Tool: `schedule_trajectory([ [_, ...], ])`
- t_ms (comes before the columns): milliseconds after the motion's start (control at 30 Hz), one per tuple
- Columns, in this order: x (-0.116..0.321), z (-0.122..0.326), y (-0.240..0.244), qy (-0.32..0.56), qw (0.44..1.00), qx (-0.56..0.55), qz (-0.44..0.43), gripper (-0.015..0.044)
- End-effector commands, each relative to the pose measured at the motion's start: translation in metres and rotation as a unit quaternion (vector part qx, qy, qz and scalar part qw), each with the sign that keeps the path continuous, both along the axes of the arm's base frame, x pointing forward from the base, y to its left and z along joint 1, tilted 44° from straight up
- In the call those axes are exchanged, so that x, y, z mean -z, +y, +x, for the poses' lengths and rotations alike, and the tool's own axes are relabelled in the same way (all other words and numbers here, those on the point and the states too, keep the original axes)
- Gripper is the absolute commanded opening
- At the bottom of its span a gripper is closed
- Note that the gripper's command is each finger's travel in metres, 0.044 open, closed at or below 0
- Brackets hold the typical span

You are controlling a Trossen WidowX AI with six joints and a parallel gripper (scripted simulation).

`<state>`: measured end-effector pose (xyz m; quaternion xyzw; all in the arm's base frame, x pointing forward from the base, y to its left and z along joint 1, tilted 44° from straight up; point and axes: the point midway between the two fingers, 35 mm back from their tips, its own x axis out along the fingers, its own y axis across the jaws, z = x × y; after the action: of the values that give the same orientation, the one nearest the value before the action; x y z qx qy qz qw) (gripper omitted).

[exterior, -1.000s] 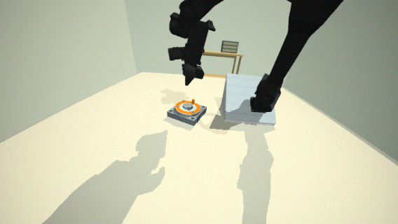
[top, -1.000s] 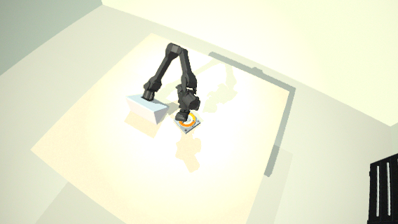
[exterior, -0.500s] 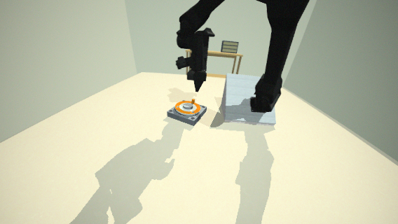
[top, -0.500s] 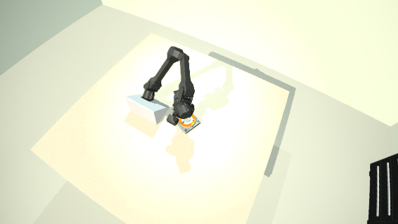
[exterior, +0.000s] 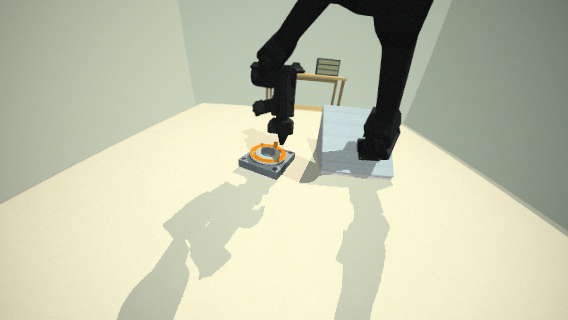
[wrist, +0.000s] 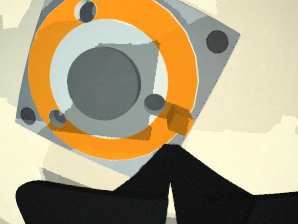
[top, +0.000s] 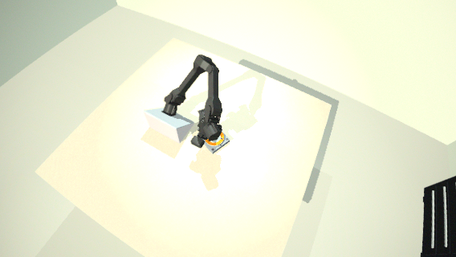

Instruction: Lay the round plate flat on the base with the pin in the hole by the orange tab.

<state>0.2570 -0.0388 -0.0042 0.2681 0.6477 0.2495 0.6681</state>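
The round plate [top: 213, 143] [exterior: 254, 153] [wrist: 182, 65], an orange ring with a pale middle, sits around the grey post [exterior: 270, 151] [wrist: 103, 83] on the square grey base [exterior: 257, 169] [wrist: 212, 65]. In the exterior view it looks slightly raised off the base. Its orange tab [exterior: 275, 145] [wrist: 180, 122] is at the lower right in the wrist view, with a dark round hole [wrist: 154, 102] beside it. I cannot make out the pin. My gripper [exterior: 283, 143] [wrist: 170, 151] is shut and empty, its tips pointing down close beside the tab; I cannot tell whether they touch it.
The arm stands on a pale wedge-shaped block [top: 164, 126] [exterior: 340, 125] close to the base. A wooden table [exterior: 320, 78] with a slatted box [exterior: 328, 67] stands far back. A black slatted object [top: 439, 217] is at the far right in the top view.
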Motion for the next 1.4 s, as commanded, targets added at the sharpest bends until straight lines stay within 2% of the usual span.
schedule_trajectory([
  [0, 0.002, 0.002, 0.002, -0.001, 1.0, 0.002, 0.002, 0.0],
  [1367, 0.008, 0.045, -0.007, -0.002, 1.0, 0.002, 0.002, 0.0],
])
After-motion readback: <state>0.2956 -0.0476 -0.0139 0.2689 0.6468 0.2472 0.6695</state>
